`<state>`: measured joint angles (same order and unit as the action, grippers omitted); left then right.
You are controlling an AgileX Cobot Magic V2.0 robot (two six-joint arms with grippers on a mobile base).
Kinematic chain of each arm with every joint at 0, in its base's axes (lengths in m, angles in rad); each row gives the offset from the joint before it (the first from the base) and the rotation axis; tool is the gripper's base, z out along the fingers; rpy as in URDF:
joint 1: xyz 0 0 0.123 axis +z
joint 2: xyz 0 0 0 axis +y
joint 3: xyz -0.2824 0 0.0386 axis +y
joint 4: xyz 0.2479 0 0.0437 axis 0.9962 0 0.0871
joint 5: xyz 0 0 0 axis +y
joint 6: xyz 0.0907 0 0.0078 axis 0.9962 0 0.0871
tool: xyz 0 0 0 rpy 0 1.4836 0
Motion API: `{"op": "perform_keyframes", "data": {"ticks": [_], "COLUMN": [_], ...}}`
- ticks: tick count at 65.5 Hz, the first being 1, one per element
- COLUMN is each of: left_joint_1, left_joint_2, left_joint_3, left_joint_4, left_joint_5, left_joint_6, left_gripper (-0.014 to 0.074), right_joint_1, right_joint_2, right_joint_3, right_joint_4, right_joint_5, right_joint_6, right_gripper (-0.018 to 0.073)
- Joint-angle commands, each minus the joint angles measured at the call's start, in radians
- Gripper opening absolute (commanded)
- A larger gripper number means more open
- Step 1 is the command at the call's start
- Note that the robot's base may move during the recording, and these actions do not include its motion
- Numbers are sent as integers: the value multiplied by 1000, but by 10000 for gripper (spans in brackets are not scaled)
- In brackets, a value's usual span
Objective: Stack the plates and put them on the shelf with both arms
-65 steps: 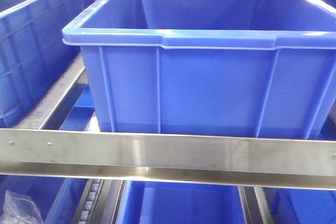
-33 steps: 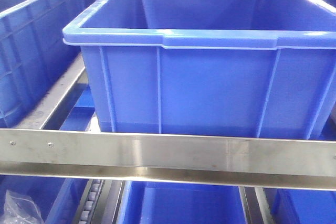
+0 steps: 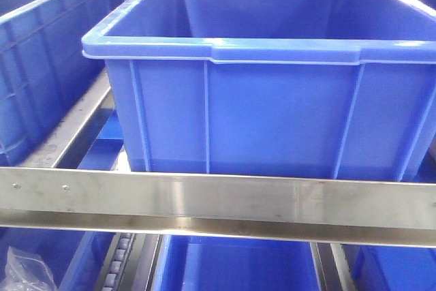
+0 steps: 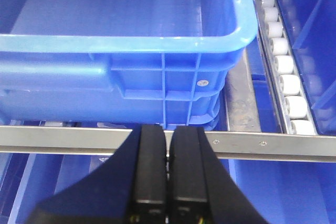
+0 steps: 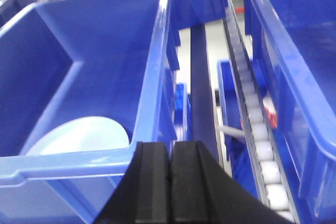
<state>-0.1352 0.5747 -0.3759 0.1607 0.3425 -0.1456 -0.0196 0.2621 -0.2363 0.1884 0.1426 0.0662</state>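
One pale blue-white plate [image 5: 79,135] lies flat on the floor of a blue crate [image 5: 105,51]; the crate's near rim hides part of it. Whether a second plate lies with it cannot be told. My right gripper [image 5: 170,148] is shut with nothing in it and hovers just outside that crate's near right corner. In the left wrist view, my left gripper [image 4: 168,129] is also shut and holds nothing. Its tips reach the shelf's steel front rail [image 4: 273,142], facing a blue crate [image 4: 131,66]. The front view shows the rail [image 3: 218,199] but no gripper and no plate.
A large blue crate [image 3: 272,100] stands on the shelf behind the rail, with another crate [image 3: 41,66] to its left and more below. White roller tracks [image 4: 286,66] [image 5: 262,145] run beside the crates. A crumpled plastic bag [image 3: 24,270] lies at lower left.
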Motion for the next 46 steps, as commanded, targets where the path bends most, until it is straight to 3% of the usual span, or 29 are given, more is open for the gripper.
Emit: {"op": "perform_keyframes", "data": {"ticks": [1,19,46], "left_joint_1": [-2,-2,-2], "left_joint_2": [3,3,5], "left_joint_3": [-28,-28,-28], "left_joint_4": [1,1,1], "left_joint_5": [-78,-78,-78], "left_joint_6": [-3,-3,-3], "left_gripper": [88,88,88], "right_joint_1": [-4,-6,-9], "right_joint_2": [-48,-296,-292], "right_joint_3": [26,268,265], "right_joint_4": [0,0,-1], "right_joint_5": [-95,-129,-81], "right_joint_6": [-4,-4,-5], "right_gripper": [55,55,55]}}
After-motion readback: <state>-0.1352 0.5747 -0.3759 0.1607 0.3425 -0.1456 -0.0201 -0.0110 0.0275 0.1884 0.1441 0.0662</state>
